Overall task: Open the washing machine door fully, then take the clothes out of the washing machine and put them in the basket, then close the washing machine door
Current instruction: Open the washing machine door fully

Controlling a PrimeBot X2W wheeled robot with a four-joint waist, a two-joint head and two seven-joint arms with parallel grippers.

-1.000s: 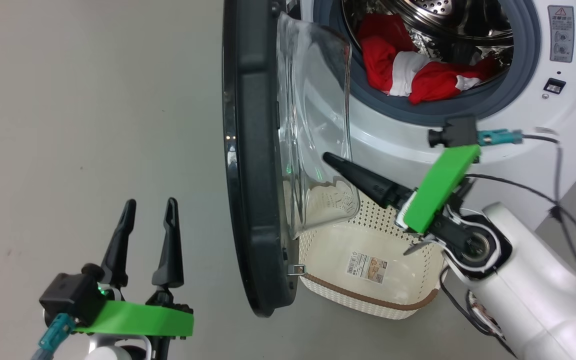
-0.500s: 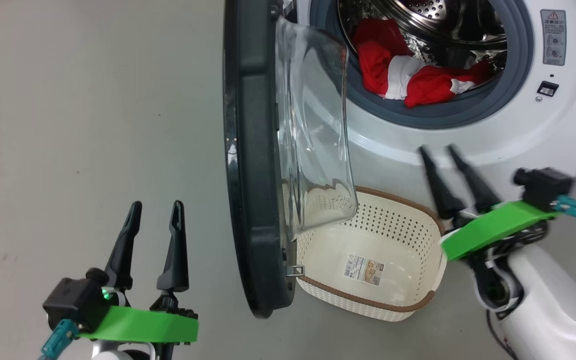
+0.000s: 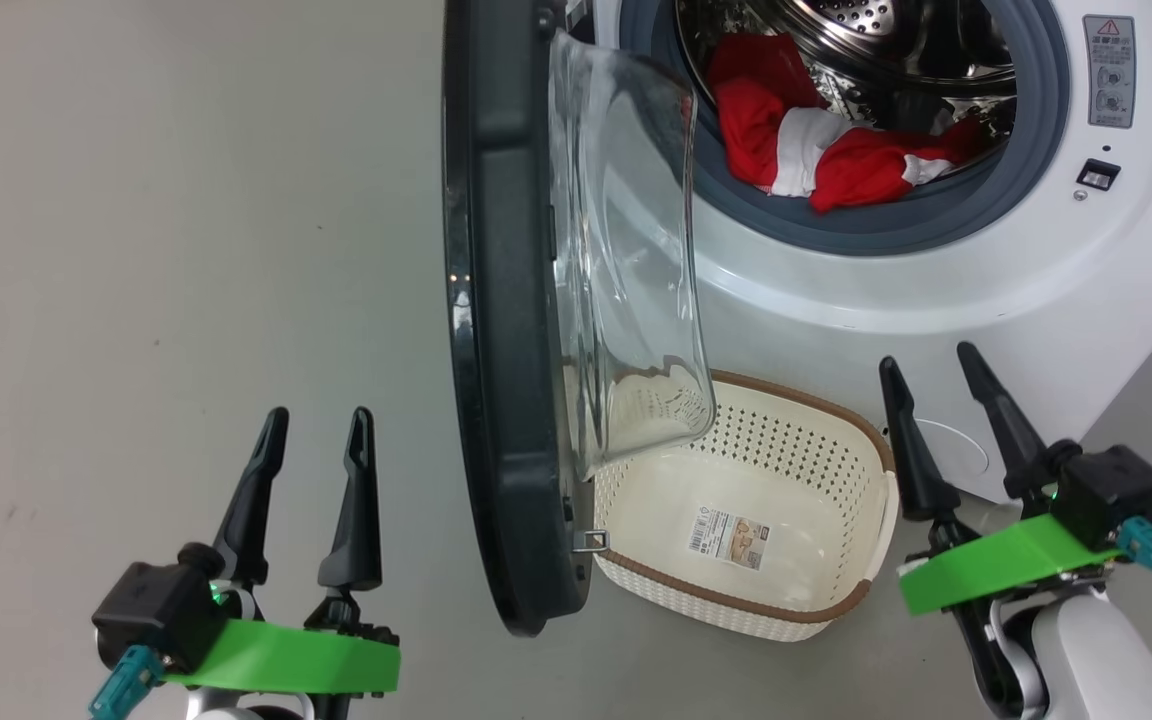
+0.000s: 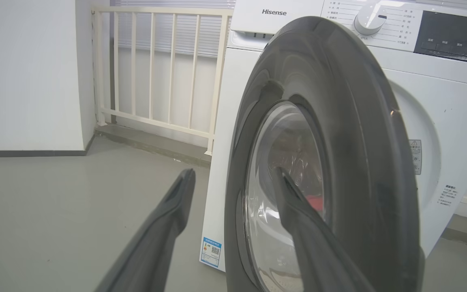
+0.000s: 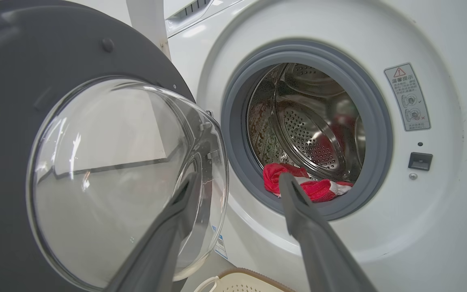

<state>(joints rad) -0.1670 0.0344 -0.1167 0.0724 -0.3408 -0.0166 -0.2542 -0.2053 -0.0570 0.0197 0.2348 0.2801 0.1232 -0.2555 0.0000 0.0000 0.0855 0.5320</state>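
The big white front-loading washing machine (image 3: 836, 300) is the landmark. Its large round door with the glossy black rim and bulging clear glass window (image 3: 496, 350) stands swung out roughly square to the machine's front, which leaves the opening free; whether it can swing further I cannot tell. The bright red soft garments with white panels (image 3: 816, 150) lie heaped low in the machine's perforated steel drum (image 5: 310, 134), against the grey rubber ring (image 5: 233, 142), so none is out yet. The small cream-white perforated plastic basket with the brown rim (image 3: 786, 440) sits directly below the machine's opening with no clothes in it, probably so that the clothes have only a short way to travel. The left gripper (image 3: 321, 415) hangs on the door's outer side, away from the machine, fingers spread and holding nothing. The right gripper (image 3: 926, 358) waits before the machine's front, beside the basket, likewise spread and empty, aimed at the opening; I judge it ready to reach in. The right wrist view looks into the drum and shows the door's inner face. The left wrist view gives the door's outer face, the machine's white control dial (image 4: 369, 18) and a cream railing (image 4: 156, 69) beside the machine
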